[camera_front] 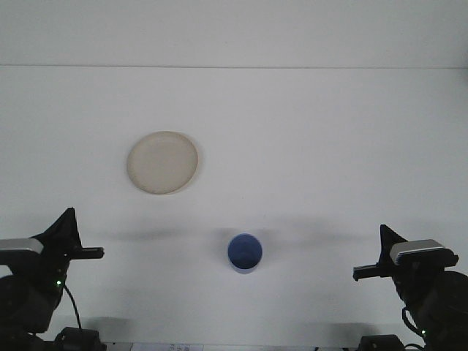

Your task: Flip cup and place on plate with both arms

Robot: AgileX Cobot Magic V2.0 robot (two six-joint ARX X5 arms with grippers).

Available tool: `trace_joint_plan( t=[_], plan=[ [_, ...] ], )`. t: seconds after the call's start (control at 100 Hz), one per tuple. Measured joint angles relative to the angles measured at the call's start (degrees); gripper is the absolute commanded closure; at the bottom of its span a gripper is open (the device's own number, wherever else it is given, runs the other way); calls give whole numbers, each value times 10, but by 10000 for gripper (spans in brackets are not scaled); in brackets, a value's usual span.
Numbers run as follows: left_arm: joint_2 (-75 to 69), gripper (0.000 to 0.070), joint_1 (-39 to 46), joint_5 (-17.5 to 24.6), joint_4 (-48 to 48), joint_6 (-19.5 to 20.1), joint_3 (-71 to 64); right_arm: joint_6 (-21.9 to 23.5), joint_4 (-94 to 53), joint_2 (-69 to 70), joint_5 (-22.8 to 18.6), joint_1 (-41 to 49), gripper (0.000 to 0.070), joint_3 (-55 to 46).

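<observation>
Task barely begun: blue cup (244, 252) untouched on table (329, 146), plate (162, 162) bare, left hand (73, 245) rising & right hand (369, 267) idle, grip prob. unreadable.

Matt cream plate (162, 162), smooth blue cup (244, 252), matt white table (329, 146)

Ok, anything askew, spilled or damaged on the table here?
Nothing stands out. The blue cup sits on the table, apart from the bare plate. No spill shows. Both arms are raised at the near corners.
</observation>
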Motion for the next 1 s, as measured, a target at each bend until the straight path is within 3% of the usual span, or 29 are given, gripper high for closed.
trace_joint_plan(
  t=[0.28, 0.5, 0.55, 0.66, 0.71, 0.8, 0.999],
  plan=[
    [234, 688, -3, 6, -276, 31, 250, 0, 0, 0, 0, 0, 700, 0],
    [299, 677, -9, 12, -285, 31, 271, 0, 0, 0, 0, 0, 700, 0],
    [301, 616, -9, 12, -285, 30, 271, 0, 0, 0, 0, 0, 700, 0],
    [310, 344, -9, 19, -287, 16, 271, 0, 0, 0, 0, 0, 700, 0],
    [315, 279, -9, 29, -289, 15, 271, 0, 0, 0, 0, 0, 700, 0],
    [318, 272, -9, 58, -292, 15, 271, 0, 0, 0, 0, 0, 700, 0],
    [342, 272, -32, 196, -301, 15, 271, 0, 0, 0, 0, 0, 700, 0]
  ],
)
